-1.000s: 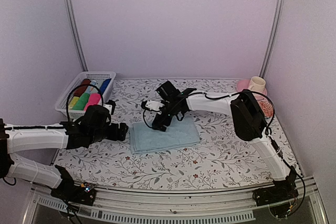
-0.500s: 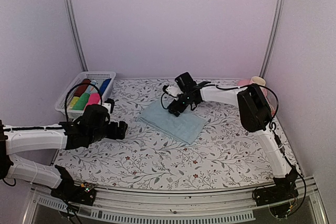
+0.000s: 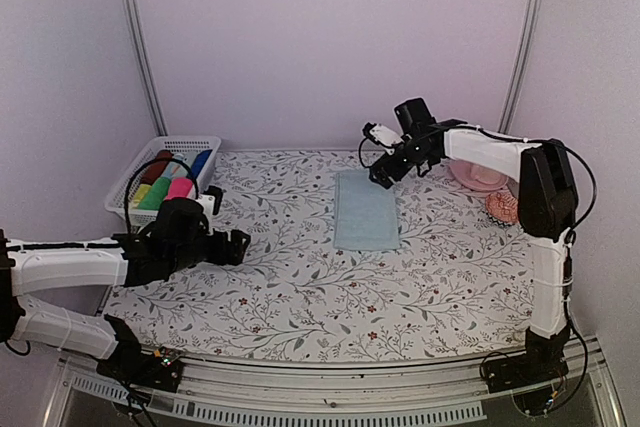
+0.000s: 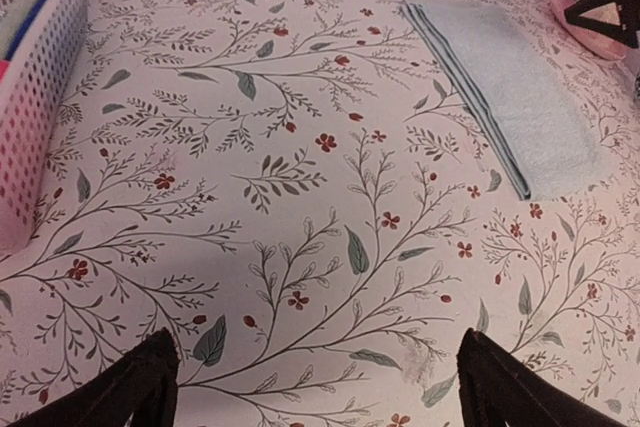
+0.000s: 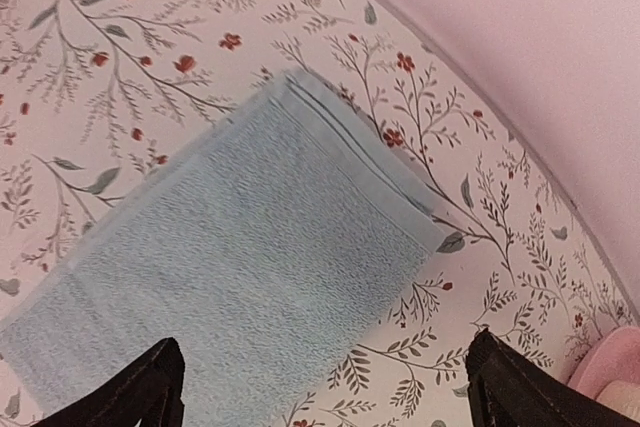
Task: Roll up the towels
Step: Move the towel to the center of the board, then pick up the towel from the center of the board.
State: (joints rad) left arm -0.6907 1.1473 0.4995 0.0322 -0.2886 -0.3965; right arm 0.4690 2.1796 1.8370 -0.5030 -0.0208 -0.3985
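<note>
Pale blue towel: flat narrow strip, table centre; not yet rolled.
Pink towel: apparently rolled, in white basket, far left.
Right gripper: fingers wide apart, empty, above the strip's far end.
Left gripper: likewise, near left.

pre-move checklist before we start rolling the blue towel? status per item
1. Pale blue towel lying flat as a long narrow strip: ok.
2. Folded side edges stacked evenly, no bunching: ok in both wrist views.
3. Right gripper open, empty, over the towel's far end: ok.
4. Left gripper open, empty: ok.
5. Left gripper at the towel: not ok, it stands apart, to the towel's left.
6. Towel apart from the basket and the pink dish: ok.
</note>
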